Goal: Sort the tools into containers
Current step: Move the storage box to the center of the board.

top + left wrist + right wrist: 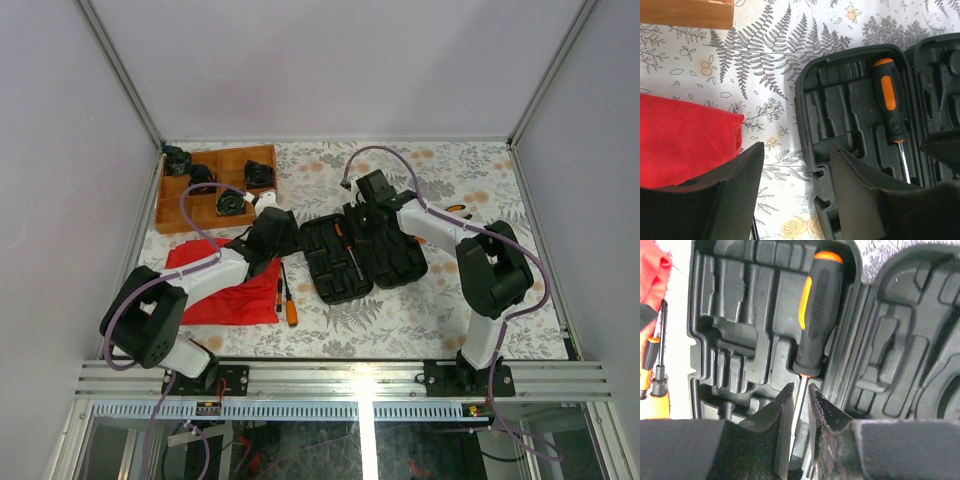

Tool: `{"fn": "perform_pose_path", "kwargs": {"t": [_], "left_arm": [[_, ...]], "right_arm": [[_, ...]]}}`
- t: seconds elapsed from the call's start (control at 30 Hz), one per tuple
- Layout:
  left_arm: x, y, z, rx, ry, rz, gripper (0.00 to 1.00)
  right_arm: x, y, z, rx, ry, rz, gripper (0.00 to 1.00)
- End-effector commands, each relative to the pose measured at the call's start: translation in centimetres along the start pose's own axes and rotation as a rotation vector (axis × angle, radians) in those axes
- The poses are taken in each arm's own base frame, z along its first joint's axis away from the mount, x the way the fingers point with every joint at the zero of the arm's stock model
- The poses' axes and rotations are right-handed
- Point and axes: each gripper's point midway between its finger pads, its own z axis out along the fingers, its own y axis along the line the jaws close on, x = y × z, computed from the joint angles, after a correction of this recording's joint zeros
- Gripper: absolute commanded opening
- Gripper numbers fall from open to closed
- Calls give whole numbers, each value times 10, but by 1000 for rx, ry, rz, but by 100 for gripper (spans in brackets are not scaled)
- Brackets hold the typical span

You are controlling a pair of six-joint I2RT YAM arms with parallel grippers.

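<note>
Right fingers (771,420) astride screwdriver (817,305) shaft, inside case (735,295).

Worktop (420,320): white cover, grey fern and pale orange flower print. Walls (340,70): plain pale lilac, on left, far and right. Posts (119,70): aluminium, at far corners. Rail (330,372): aluminium, along near edge.

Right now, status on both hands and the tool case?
Left hand open, empty, beside the case. Right hand closed, astride the shaft of the screwdriver seated in its slot. Loose tools lie by red cloth.
</note>
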Motion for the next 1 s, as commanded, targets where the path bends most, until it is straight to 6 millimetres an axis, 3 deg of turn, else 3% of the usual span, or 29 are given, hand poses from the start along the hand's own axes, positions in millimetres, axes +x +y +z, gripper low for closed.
{"fn": "perform_pose_path", "kwargs": {"t": [0.0,0.27,0.57,0.73,0.97], "left_arm": [[-35,-20,-19,51,-73,-38,54],[-48,-40,-51,103,-29,-139,57],[-36,-50,-56,171,49,-147,73],[-41,-48,-59,168,40,-151,74],[-43,-53,-64,191,46,-152,75]], "right_arm": [[1,8,-25,15,-52,33,24],[46,-13,-48,130,-41,89,29],[81,-1,-45,34,7,110,34],[94,-4,-42,43,44,106,35],[121,-9,-46,67,99,99,28]]}}
